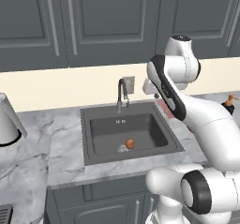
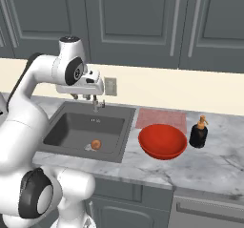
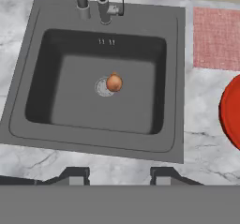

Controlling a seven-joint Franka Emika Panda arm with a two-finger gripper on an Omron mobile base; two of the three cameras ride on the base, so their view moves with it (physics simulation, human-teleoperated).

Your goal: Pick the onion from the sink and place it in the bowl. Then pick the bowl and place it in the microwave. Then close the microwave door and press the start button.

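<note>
You have the small round orange-brown onion [image 3: 114, 82] lying on the floor of the rectangular dark grey recessed sink [image 3: 56, 124], touching the round metal drain [image 3: 102, 87] on its right edge. The two-finger gripper [image 3: 119, 176] hangs high above the basin near the curved dark metal tap [image 1: 122, 94], its tips spread apart with nothing between them (open, empty). The wide glossy red bowl [image 2: 162, 141] stands on the grey marble counter [image 2: 214, 165] to the right of the sink, in front of a pink checked cloth [image 2: 161, 119], a black soap dispenser [image 2: 198, 132] just beside it.
</note>
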